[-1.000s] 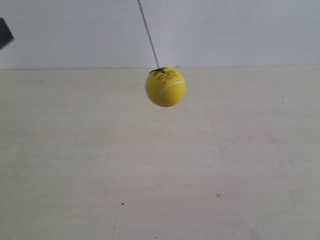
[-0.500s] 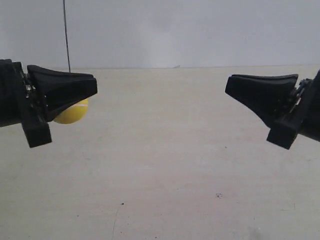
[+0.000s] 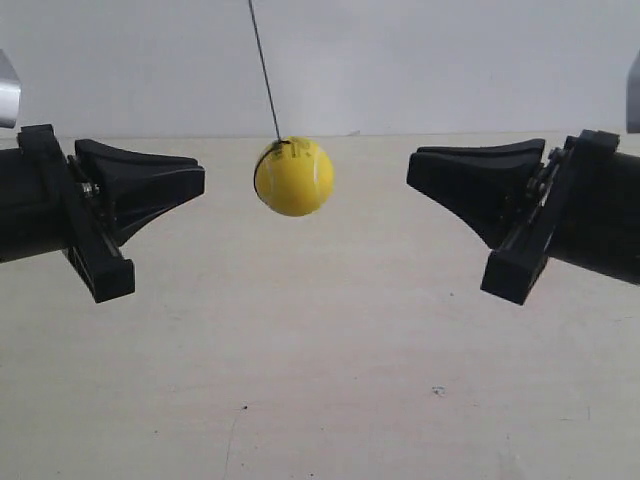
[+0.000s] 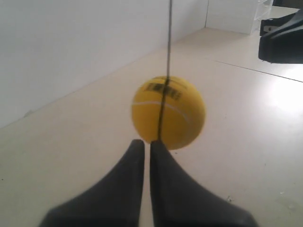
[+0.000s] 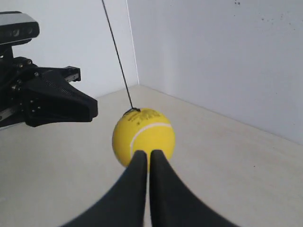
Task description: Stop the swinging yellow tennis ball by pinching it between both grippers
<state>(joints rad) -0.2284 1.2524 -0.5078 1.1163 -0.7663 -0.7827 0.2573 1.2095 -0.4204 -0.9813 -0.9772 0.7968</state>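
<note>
The yellow tennis ball (image 3: 293, 177) hangs on its thin black string (image 3: 264, 70) above the table, between the two black grippers and touching neither. The gripper of the arm at the exterior view's left (image 3: 197, 180) points at the ball from a short gap away. The gripper of the arm at the exterior view's right (image 3: 414, 170) faces it from a slightly wider gap. In the left wrist view my left gripper (image 4: 147, 143) is shut, its tips just short of the ball (image 4: 168, 112). My right gripper (image 5: 147, 153) is also shut, in front of the ball (image 5: 143, 134).
A pale wooden table top (image 3: 320, 350) spreads below, with a white wall (image 3: 450, 60) behind it. The opposite arm's black gripper (image 5: 57, 101) shows in the right wrist view, and the other one (image 4: 283, 40) in the left wrist view.
The ball has swung right, out from behind the gripper at the exterior view's left to the middle. Both grippers, almost out of view one second ago, have closed in toward each other.
</note>
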